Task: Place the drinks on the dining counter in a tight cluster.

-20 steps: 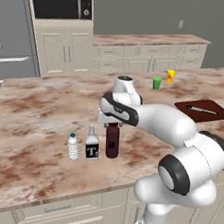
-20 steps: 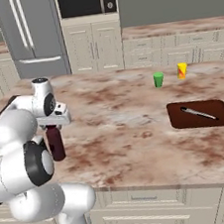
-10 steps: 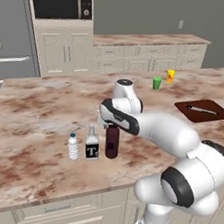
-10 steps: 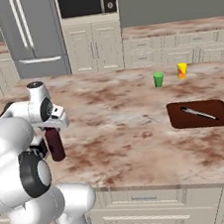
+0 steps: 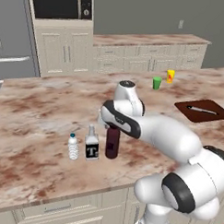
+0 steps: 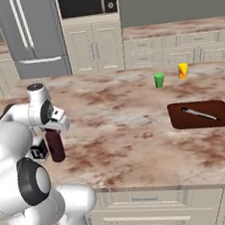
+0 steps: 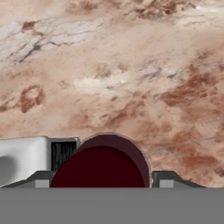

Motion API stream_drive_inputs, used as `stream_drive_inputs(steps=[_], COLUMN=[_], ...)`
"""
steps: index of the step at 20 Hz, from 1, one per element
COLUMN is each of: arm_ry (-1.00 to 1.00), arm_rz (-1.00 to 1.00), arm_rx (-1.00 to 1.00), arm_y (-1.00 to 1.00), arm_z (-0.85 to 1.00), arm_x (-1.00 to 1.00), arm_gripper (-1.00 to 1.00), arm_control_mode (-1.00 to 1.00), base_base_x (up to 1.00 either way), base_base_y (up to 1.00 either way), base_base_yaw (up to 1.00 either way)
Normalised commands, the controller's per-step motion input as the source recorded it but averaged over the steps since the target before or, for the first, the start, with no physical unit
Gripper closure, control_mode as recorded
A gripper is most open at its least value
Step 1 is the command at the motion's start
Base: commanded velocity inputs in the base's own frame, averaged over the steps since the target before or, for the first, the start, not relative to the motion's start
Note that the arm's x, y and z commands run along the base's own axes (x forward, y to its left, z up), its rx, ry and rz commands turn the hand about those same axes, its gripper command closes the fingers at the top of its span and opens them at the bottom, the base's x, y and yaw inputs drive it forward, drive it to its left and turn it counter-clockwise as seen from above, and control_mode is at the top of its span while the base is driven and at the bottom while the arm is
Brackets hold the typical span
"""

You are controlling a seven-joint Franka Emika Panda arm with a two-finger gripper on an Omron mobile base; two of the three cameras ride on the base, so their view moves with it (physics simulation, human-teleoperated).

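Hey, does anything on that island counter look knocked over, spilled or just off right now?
Nothing stands out. The water bottle, white T bottle and maroon bottle stand upright in a close row on the dining counter; no spill shows.

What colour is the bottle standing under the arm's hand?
Dark maroon bottle, clearest in the left base view.

green cup, yellow cup, cutting board

The arm is glossy white, built of thick rounded links. Dark grey bands and round dark caps mark its joints. A black ribbed patch sits on the white T bottle.
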Motion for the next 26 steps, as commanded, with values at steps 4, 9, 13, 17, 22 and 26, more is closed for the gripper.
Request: stream_drive_inputs(steps=[4, 9, 13, 17, 22, 26], arm_ry=[0.0, -0.01, -0.03, -0.03, -0.04, -0.02], arm_rz=[-0.09, -0.05, -0.02, -0.01, -0.01, 0.0], arm_rx=[0.01, 0.0, 0.0, 0.0, 0.0, 0.0], arm_y=[0.0, 0.0, 0.04, 0.12, 0.12, 0.08], arm_z=[0.0, 0.0, 0.0, 0.0, 0.03, 0.01], arm_x=[-0.16, -0.04, -0.07, -0.2, -0.11, -0.2], arm_gripper=[-1.0, -1.0, -1.0, -1.0, -1.0, -1.0], arm_control_mode=[-1.0, -1.0, -1.0, -1.0, -1.0, -1.0], base_base_x=[0.0, 0.0, 0.0, 0.0, 0.0, 0.0], base_base_y=[0.0, 0.0, 0.0, 0.0, 0.0, 0.0], base_base_yaw=[0.0, 0.0, 0.0, 0.0, 0.0, 0.0])
